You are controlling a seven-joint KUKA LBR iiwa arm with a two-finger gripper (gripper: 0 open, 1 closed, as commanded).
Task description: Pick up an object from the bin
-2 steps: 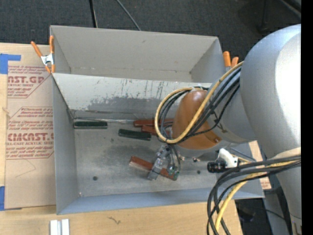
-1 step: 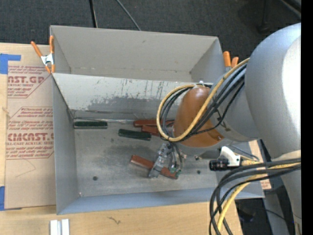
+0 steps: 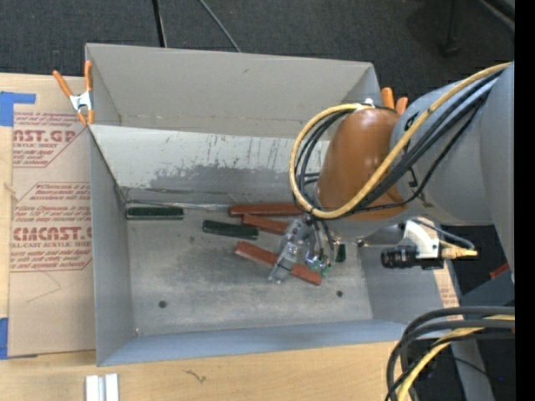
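Observation:
My gripper [image 3: 288,257] is low in the bin, right of the middle, under the arm's orange cover. It stands directly over a flat red-brown strip [image 3: 253,253] that lies slanted on the bin floor; the strip's right end [image 3: 310,278] comes out on the gripper's other side. Whether the gripper touches it I cannot tell. Just behind the gripper lie two more red-brown strips [image 3: 266,212], side by side. A short dark green bar [image 3: 229,229] lies to the gripper's left.
Another dark green bar [image 3: 155,212] lies at the left along the foot of the bin's back wall. The arm and its looped cables cover the bin's right side. Bare floor lies in front and to the left.

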